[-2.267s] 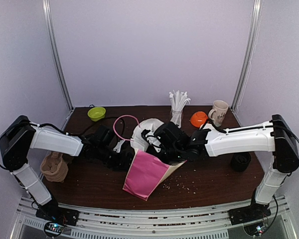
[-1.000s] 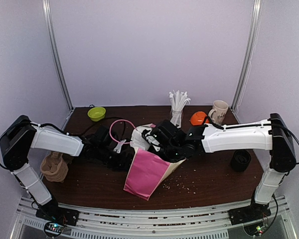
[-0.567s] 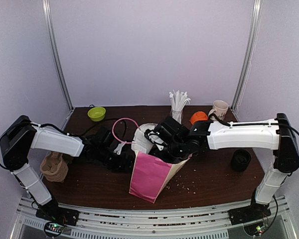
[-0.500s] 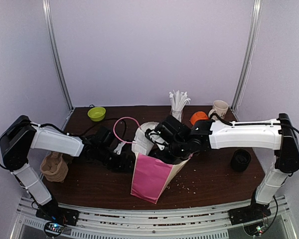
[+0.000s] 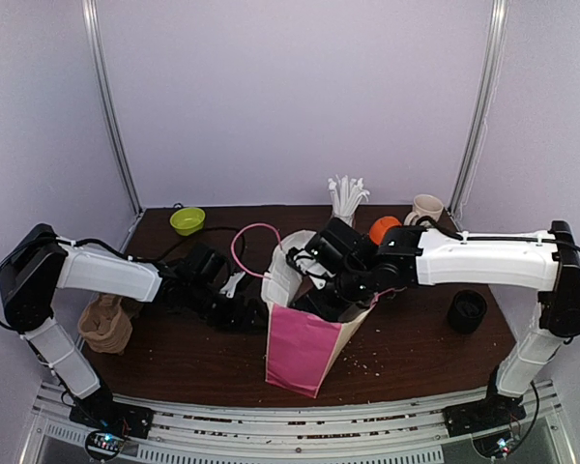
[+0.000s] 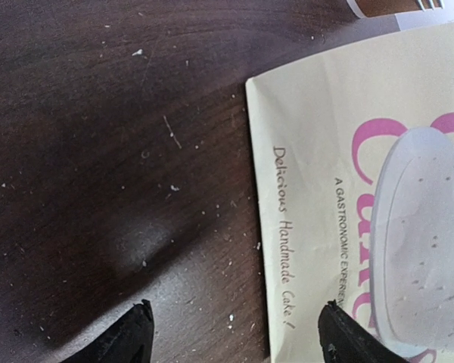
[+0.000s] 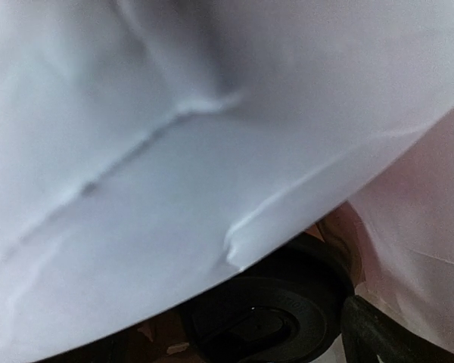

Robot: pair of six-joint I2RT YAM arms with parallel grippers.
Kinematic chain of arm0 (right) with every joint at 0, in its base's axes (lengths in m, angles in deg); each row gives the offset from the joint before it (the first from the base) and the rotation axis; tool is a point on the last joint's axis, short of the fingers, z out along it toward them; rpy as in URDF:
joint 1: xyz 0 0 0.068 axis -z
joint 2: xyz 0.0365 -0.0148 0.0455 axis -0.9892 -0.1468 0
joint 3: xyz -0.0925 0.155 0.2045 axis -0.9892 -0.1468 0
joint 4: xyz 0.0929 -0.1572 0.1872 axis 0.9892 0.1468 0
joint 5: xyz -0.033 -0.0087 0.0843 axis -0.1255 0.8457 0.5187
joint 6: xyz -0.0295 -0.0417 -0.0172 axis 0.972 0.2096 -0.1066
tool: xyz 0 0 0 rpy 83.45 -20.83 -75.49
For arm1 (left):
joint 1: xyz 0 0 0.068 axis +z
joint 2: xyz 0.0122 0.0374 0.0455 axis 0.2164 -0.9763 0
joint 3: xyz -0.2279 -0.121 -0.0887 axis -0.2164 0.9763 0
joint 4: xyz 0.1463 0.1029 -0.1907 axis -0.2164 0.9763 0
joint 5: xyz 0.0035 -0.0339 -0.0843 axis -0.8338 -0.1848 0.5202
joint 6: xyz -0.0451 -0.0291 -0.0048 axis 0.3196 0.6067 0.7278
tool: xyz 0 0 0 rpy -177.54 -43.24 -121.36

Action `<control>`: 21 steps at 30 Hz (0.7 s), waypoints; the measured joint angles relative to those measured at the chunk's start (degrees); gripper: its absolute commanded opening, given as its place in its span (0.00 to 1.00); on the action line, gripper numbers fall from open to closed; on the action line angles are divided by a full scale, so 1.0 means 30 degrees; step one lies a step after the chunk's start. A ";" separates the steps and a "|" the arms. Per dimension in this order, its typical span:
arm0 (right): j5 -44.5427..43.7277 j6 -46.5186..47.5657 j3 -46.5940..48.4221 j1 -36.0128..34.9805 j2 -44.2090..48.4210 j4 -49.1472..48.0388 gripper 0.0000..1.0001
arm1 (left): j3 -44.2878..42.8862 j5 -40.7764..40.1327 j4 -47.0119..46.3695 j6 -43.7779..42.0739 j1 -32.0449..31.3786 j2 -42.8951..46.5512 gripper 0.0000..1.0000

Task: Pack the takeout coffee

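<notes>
The pink bag (image 5: 304,338) was leaning over a moment ago and now stands almost straight, and my right arm has come up with it. From above, my right gripper (image 5: 331,290) is down in the bag's open top. My left gripper (image 5: 236,311) sits low on the table (image 5: 416,348), just left of the bag. An orange bowl (image 5: 385,229) and a cream mug (image 5: 425,210) sit at the back on the right. In my left wrist view, my 2 fingertips (image 6: 129,340) stand wide apart and hold nothing. The bag's cream side (image 6: 310,189) stands just past them. In my right wrist view, white bag paper fills most of the picture. Below it I see the black lid of the takeout coffee (image 7: 265,321), down inside the bag. My right jaws are spread wide, and I cannot tell if they touch the cup.
</notes>
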State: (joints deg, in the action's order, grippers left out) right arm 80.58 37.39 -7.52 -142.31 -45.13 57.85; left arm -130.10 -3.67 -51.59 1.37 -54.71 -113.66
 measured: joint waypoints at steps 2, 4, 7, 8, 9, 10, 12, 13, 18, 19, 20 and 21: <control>0.0000 -0.0007 0.0007 0.0000 0.0379 0.0073 1.00 | 0.0000 -0.0029 0.0124 -0.0007 0.0000 0.0051 0.79; -0.0015 0.0000 0.0015 0.0000 0.0794 0.0087 1.00 | 0.0000 -0.0066 0.0197 -0.0022 0.0000 0.0131 0.79; -0.0029 0.0000 0.0087 0.0000 0.1355 0.0087 1.00 | 0.0000 -0.0102 0.0204 -0.0036 0.0000 0.0204 0.79; -0.0036 -0.0007 0.0131 0.0000 0.1457 0.0073 1.00 | 0.0000 -0.0131 0.0226 -0.0036 0.0000 0.0211 0.79; -0.0044 -0.0007 0.0204 0.0000 0.1559 0.0095 1.00 | 0.0000 -0.0153 0.0233 -0.0036 0.0000 0.0226 0.79; -0.0051 -0.0007 0.0342 0.0000 0.1588 0.0131 1.00 | 0.0000 -0.0175 0.0248 -0.0036 0.0000 0.0240 0.79; -0.0087 -0.0007 0.0444 0.0000 0.1588 0.0138 1.00 | 0.0000 -0.0211 0.0248 -0.0044 0.0000 0.0270 0.79; -0.0095 -0.0007 0.0481 0.0000 0.1588 0.0197 1.00 | 0.0000 -0.0219 0.0248 -0.0044 0.0000 0.0277 0.79; -0.0182 -0.0007 0.1093 0.0000 0.1632 0.0831 1.00 | 0.0000 -0.0284 0.0379 -0.0051 0.0000 0.0459 0.81; -0.0226 -0.0015 0.1311 0.0000 0.1690 0.0940 1.00 | 0.0000 -0.0306 0.0423 -0.0058 0.0000 0.0561 0.81; -0.0313 -0.0015 0.1523 0.0000 0.1785 0.1064 1.00 | -0.0007 -0.0335 0.0437 -0.0080 0.0000 0.0648 0.82; -0.0415 -0.0022 0.1741 0.0000 0.1931 0.1246 1.00 | -0.0029 -0.0372 0.0474 -0.0109 0.0000 0.0743 0.82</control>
State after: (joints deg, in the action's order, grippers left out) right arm 79.33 37.32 -2.30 -142.31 -39.34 61.59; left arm -130.19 -4.78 -50.17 1.04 -54.71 -111.43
